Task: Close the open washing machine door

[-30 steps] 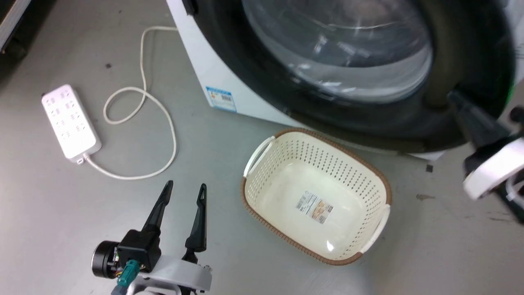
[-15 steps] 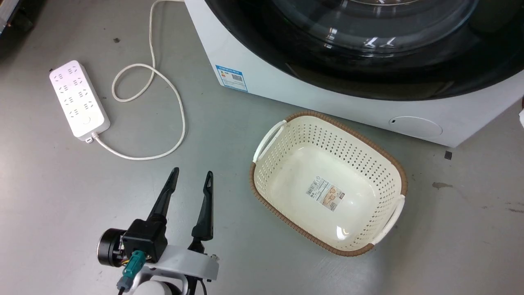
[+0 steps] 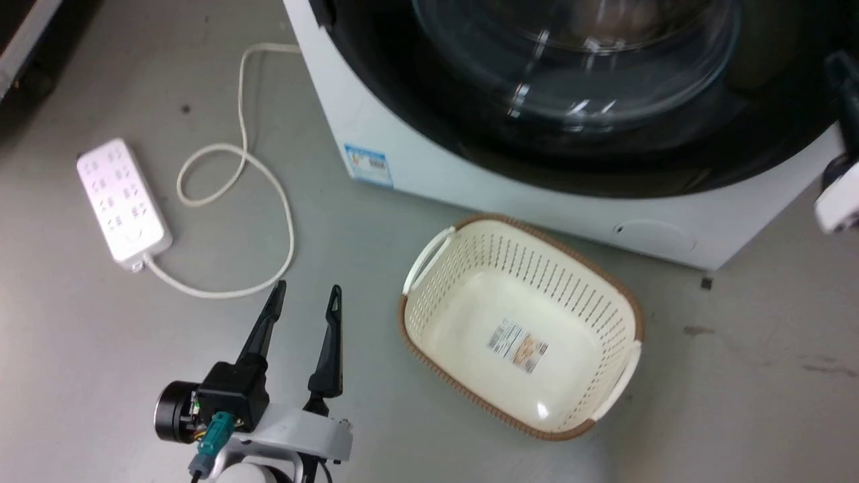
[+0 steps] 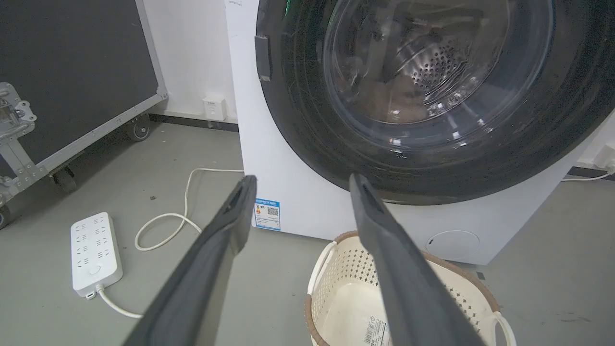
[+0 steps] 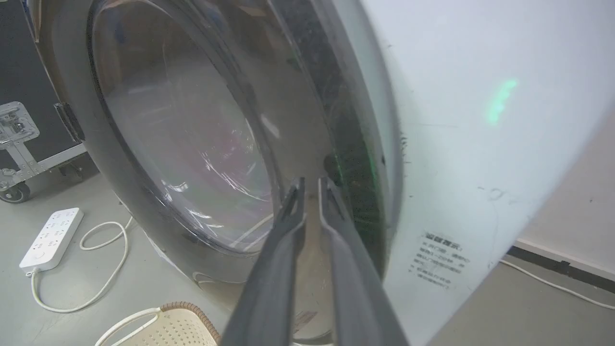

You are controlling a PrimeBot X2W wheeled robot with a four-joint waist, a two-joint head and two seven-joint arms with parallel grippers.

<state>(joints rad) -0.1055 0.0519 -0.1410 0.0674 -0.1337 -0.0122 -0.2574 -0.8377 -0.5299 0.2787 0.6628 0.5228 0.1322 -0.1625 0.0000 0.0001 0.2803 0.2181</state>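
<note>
The washing machine door (image 3: 577, 67), with its wide black rim and domed glass centre, lies flat against the white machine front; in the left wrist view the door (image 4: 432, 86) looks flush, with the steel drum behind the glass. My right gripper (image 3: 844, 94) is at the door's right edge. In the right wrist view its fingers (image 5: 311, 181) stand almost together with nothing between them, tips by the black rim of the door (image 5: 182, 134). My left gripper (image 3: 305, 292) hangs open over the floor left of the basket, and its open fingers (image 4: 302, 179) point toward the machine.
A cream perforated basket (image 3: 463, 268) sits on the floor just before the machine. A white power strip (image 3: 121, 201) and its looped cable (image 3: 268, 194) lie to the left. A black wheeled case (image 4: 72, 72) stands far left.
The door, which stood swung out with my right gripper against it, now lies against the machine front. The head camera has shifted. The left gripper has kept its pose.
</note>
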